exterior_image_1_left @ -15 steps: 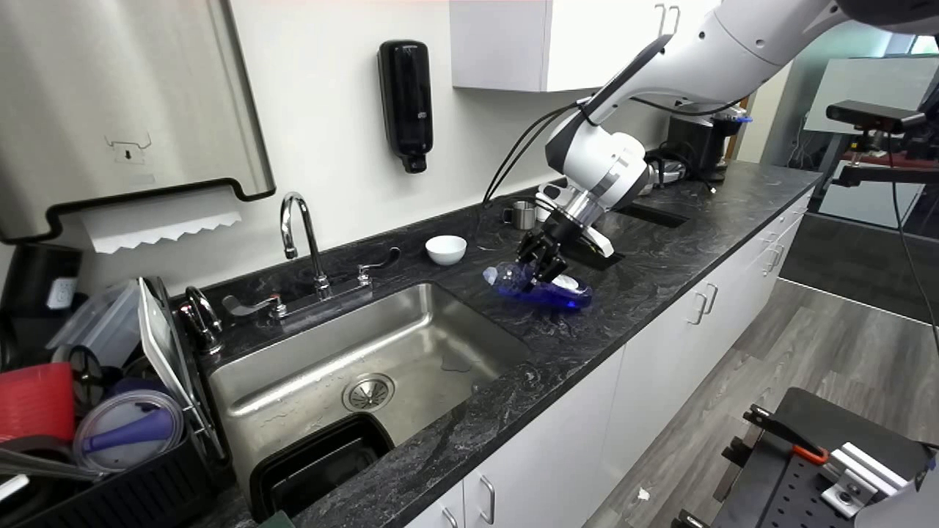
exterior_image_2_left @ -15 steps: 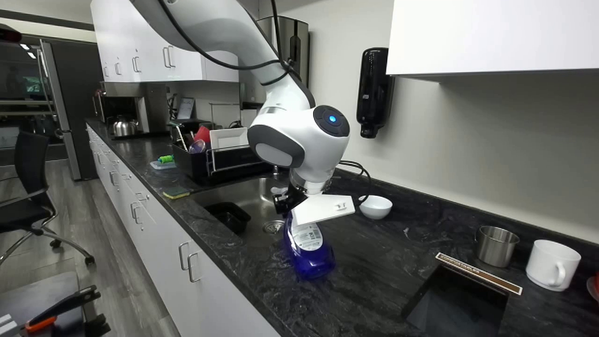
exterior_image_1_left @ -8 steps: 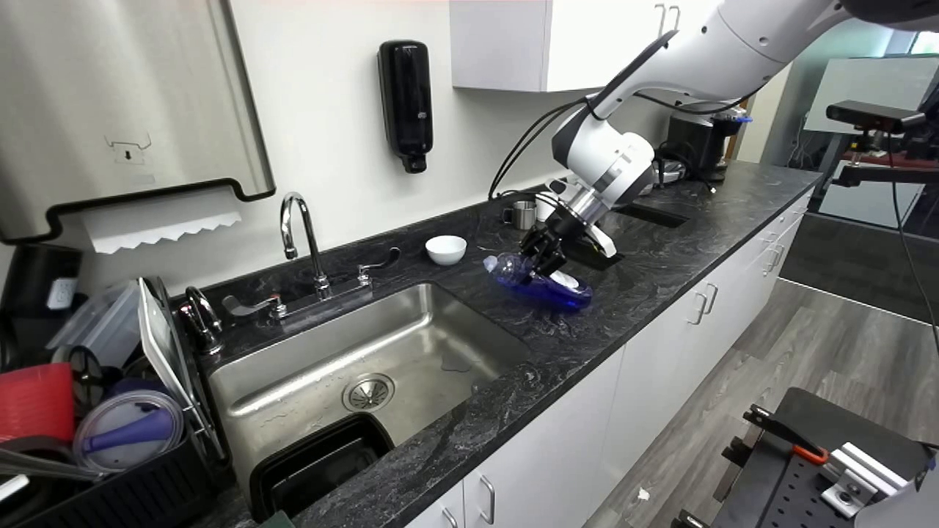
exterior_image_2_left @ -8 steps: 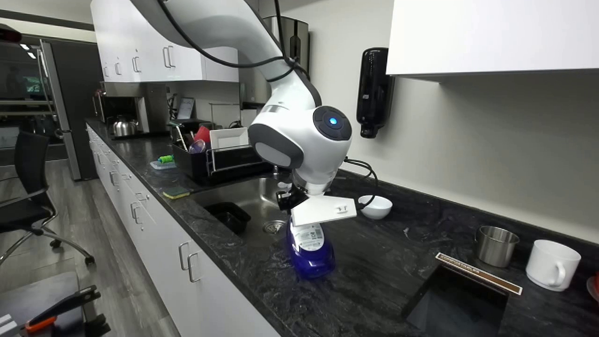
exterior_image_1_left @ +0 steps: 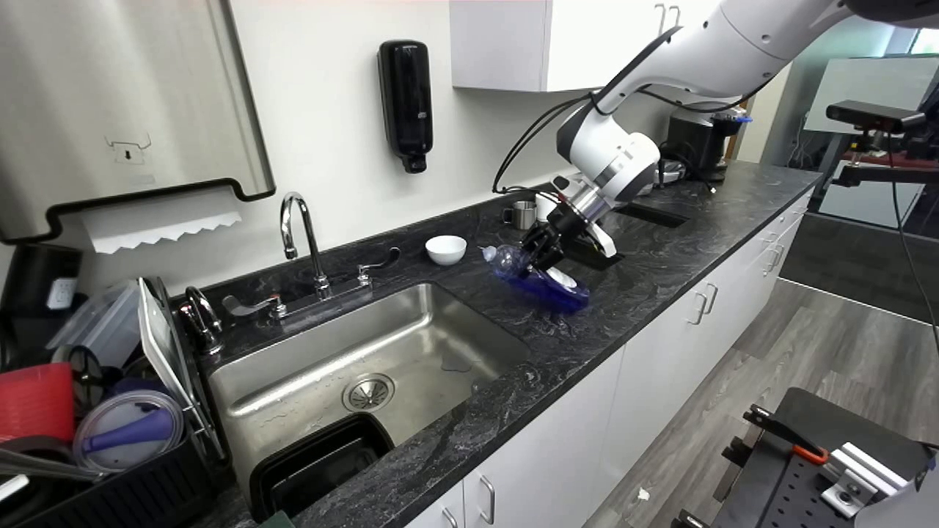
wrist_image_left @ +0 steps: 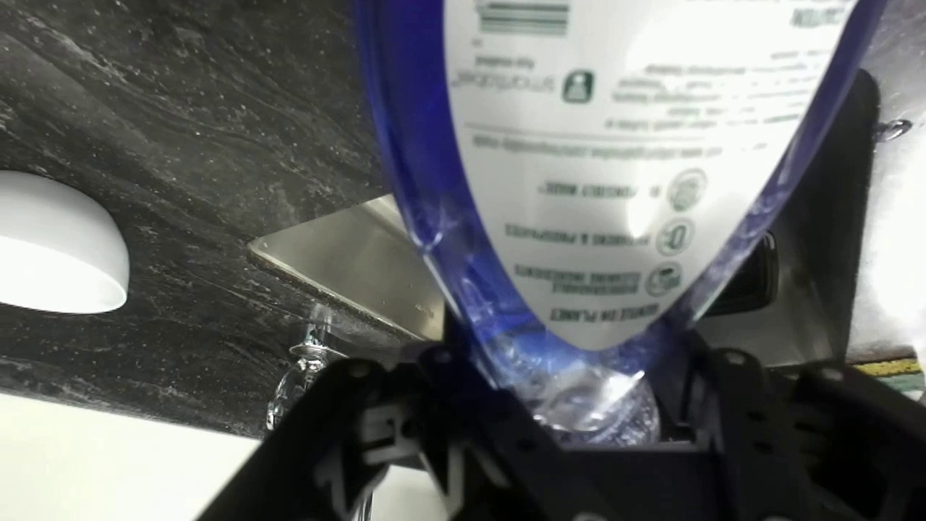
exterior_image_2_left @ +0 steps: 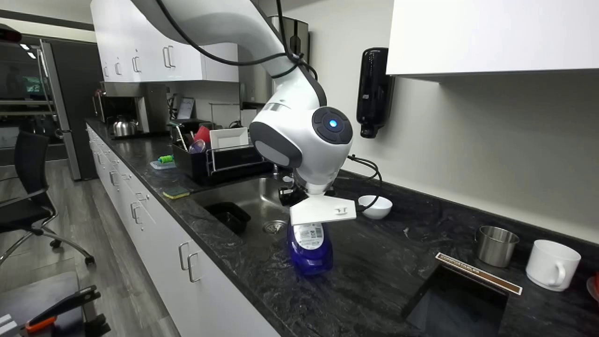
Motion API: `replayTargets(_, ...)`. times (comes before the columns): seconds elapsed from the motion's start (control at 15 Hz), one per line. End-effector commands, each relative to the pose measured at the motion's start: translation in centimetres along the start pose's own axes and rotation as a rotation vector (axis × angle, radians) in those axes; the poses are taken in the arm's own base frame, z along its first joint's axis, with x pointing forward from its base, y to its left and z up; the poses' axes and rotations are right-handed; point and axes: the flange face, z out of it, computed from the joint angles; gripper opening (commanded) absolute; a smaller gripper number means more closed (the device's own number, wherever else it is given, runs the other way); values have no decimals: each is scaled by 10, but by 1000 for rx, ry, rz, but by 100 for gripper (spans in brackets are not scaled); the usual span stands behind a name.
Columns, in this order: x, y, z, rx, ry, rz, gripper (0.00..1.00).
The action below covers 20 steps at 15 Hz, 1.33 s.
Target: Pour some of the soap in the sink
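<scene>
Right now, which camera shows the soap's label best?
The wrist view: the label on the soap looms large and close, though the picture's top edge crops it. In both exterior views it is too small to read.

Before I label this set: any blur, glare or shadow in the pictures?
Wrist view: black gripper fingers blurred in the foreground; glare whitens patches of the label on the soap bottle; area at the right edge, above the sponge, nearly blown out. In an exterior view: bright reflections streak the steel sink. In an exterior view: wall under the white upper cabinet in soft shadow.
</scene>
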Motion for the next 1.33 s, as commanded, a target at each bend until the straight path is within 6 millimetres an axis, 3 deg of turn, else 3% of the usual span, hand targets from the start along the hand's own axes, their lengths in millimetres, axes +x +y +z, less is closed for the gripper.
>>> replayTargets(0.0, 7, -3, -10, -9, 49, 14, 34)
replayTargets(1.27, 9, 0, -28, -73, 152, 110, 34)
